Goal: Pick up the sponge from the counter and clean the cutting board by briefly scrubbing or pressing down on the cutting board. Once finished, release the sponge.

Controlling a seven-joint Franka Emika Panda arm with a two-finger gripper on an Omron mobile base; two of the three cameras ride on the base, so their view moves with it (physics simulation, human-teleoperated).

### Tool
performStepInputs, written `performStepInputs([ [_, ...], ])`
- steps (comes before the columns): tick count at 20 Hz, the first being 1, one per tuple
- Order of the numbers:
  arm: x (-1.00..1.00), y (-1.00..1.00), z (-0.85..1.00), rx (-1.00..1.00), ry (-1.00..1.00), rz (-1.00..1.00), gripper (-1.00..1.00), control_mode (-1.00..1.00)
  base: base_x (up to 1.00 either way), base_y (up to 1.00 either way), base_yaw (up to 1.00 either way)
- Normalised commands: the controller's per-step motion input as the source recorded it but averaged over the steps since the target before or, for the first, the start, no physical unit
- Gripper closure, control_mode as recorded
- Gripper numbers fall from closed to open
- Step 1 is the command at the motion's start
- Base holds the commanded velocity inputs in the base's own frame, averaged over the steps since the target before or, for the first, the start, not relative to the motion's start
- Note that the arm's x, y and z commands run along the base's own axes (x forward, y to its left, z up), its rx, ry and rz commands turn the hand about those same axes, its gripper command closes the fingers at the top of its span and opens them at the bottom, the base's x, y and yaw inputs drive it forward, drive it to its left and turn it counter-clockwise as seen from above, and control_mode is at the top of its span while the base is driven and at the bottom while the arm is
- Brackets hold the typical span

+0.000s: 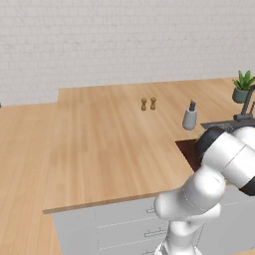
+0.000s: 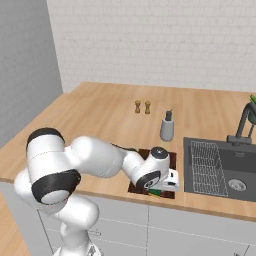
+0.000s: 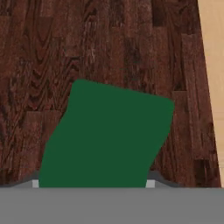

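Pressing down low over the cutting board (image 2: 172,159), the gripper (image 2: 161,189) has the sponge (image 3: 107,138) pinched between its fingers, green side toward the hand camera, right over the board's dark wood near its front edge. That board lies on the counter (image 1: 99,144) just left of the sink (image 2: 220,170), with a soap bottle (image 2: 167,127) right behind it and two little shakers (image 2: 142,107) further back.

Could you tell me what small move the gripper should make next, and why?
Probably press straight down. The sponge sits between the gripper's fingers, right over the cutting board, near its front edge; whether it already touches the board is unclear.
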Motion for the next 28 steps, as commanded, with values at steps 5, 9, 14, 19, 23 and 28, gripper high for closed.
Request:
performStepInputs([
  [5,-0.30,-0.10,0.43,0.00,-0.01,0.00,1.00,-1.00,0.00,0.00,0.00],
  [9,0.25,-0.15,1.00,0.00,0.00,0.00,1.00,-1.00,0.00,0.00,0.00],
  [14,0.66,-0.35,0.50,0.03,0.01,0.01,1.00,-1.00,0.00,0.00,0.00],
  [19,0.84,-0.22,0.09,0.05,0.00,0.04,1.00,-1.00,0.00,0.00,0.00],
  [23,0.90,-0.06,-0.06,0.00,0.00,0.04,1.00,-1.00,0.00,0.00,0.00],
  [28,0.53,-0.10,-0.27,0.00,0.00,0.04,1.00,-1.00,0.00,0.00,0.00],
])
